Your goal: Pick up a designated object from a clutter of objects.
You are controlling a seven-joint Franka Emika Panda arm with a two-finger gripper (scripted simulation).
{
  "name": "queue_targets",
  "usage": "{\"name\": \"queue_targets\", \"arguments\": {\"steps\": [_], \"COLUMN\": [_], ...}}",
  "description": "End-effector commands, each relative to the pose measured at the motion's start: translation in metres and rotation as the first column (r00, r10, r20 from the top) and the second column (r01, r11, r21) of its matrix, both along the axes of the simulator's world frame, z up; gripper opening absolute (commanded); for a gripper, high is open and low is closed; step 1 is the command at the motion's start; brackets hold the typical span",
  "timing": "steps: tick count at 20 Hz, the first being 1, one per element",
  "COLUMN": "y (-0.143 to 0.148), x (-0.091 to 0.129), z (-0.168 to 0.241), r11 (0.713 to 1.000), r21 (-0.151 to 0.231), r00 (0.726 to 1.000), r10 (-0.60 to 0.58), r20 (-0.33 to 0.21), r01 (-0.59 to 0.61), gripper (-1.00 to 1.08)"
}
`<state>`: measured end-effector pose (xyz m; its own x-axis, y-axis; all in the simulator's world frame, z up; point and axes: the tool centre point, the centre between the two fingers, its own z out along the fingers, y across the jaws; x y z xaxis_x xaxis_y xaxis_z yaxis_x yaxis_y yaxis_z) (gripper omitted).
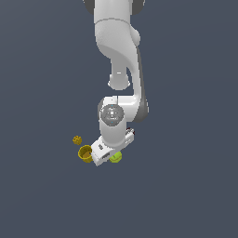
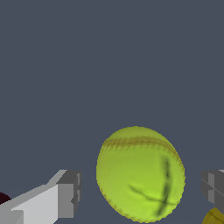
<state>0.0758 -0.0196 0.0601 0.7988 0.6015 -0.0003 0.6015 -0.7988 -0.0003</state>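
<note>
Gripper (image 2: 139, 188) spread wide, one grey finger pad (image 2: 70, 194) on each side, nothing clamped. Between the pads, the yellow-green ball (image 2: 140, 174), with clear gaps to both, touching neither. Seen from the wrist, centred well in the opening, a touch nearer one pad than the other.

Just beyond the pads, on opposite sides: a sliver of the dark-red bumpy ball (image 2: 3, 199) beside one, a sliver of the yellow cup (image 2: 214, 216) beside the other. Both outside the jaws' span.

From the exterior view, hand (image 1: 104, 152) lowered over the cluster, ball (image 1: 115, 157) peeking out beside it, cup (image 1: 85, 153) just at the other side, small mustard-yellow lump (image 1: 77, 139) a little farther off past the cup. All resting on the plain dark-grey floor (image 1: 186, 195).

Progress, as a judgement: alignment looks done; any further lowering to the ball, closing, gripping and lifting still ahead. No sign of the ball raised off the floor. Whether the pads are low enough to meet the ball at its widest part cannot be told.

Orientation: essentially round, so no true long axis and no pointing direction; slightly oval in the wrist view, probably lens effect. Only markings: a stitched seam curving over one side and thin dark lines crossing on the other. No grip angle favoured by the shape.
</note>
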Motion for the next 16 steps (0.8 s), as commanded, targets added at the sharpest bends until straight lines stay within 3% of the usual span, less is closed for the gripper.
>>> {"name": "queue_targets", "arguments": {"steps": [1, 6, 7, 16], "y": [0.0001, 0.0001, 0.0001, 0.0001], "x": [-0.0002, 0.001, 0.001, 0.001], "z": [-0.0114, -0.0186, -0.0186, -0.0186], "r11": [1.0, 1.0, 1.0, 1.0], "r21": [0.0, 0.0, 0.0, 0.0], "r00": [1.0, 1.0, 1.0, 1.0], "r10": [0.001, 0.002, 0.002, 0.002], "r20": [0.0, 0.0, 0.0, 0.0], "r01": [-0.001, -0.002, -0.002, -0.002], "gripper": [1.0, 1.0, -1.0, -1.0]}}
